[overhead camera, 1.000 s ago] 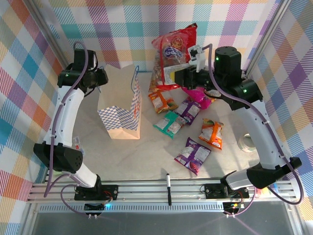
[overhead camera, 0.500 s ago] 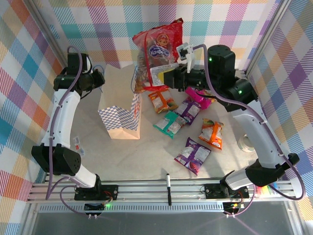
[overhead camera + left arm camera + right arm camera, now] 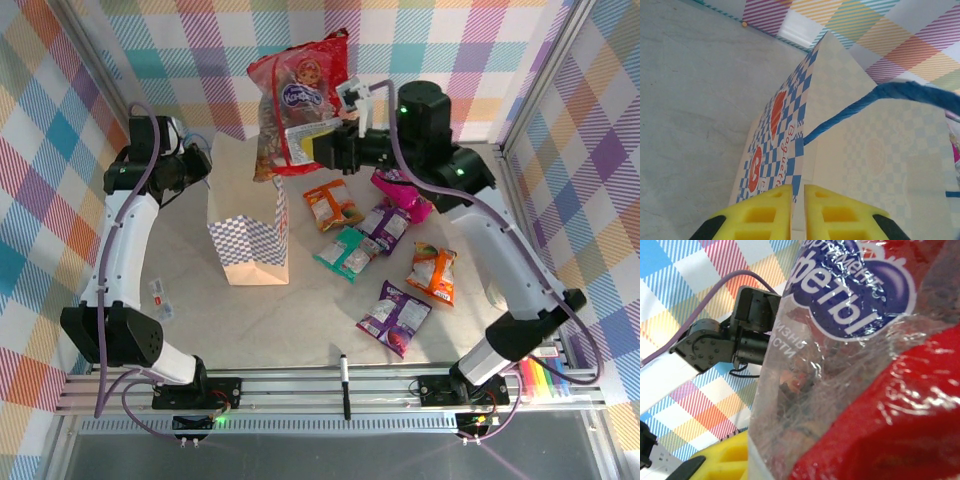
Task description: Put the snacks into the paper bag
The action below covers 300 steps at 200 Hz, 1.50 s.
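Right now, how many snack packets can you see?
7. Red packet held up in the air. On the table: pink packet, orange packet, purple packet, teal packet, second orange packet, second purple packet. More may hide in the bag.

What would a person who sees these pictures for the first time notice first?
A large red packet stands out, held up by the right end effector near the paper bag's top. The left end effector is at the bag's rim; smaller packets lie scattered on the table right of the bag.
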Motion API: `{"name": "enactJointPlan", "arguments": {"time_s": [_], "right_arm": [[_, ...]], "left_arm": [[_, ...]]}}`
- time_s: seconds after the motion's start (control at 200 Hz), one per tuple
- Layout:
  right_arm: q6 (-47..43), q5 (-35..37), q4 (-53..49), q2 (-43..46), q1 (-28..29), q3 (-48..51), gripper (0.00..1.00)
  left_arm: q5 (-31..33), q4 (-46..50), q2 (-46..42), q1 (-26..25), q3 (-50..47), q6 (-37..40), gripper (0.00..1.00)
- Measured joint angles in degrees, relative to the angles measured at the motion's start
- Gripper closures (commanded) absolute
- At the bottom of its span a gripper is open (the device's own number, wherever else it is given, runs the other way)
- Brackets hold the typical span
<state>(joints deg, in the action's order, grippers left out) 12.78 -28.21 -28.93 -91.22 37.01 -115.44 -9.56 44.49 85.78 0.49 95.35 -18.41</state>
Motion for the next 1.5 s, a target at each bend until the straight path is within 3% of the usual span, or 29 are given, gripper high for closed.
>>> {"name": "enactJointPlan", "arguments": {"time_s": [0.205,0.53,1.5], "right_arm": [[1.49,-0.76,0.15,-7.30,2.01,-4.33,0.78],[2.29,-1.18,-3.41,-19.74,4.63,-20.31,0.79],[-0.57,7.28,-15.87,-25.44,9.11,-22.34,0.77]], "left_arm": [[-1.20,-1.20,-0.15,0.09,-1.31,-0.24,0.88],[-2.99,-2.60,-0.90,1.25,-4.31,-0.44,0.89],[-4.79,-5.27,-3.17,2.45,-8.15,-1.95,0.89]]}}
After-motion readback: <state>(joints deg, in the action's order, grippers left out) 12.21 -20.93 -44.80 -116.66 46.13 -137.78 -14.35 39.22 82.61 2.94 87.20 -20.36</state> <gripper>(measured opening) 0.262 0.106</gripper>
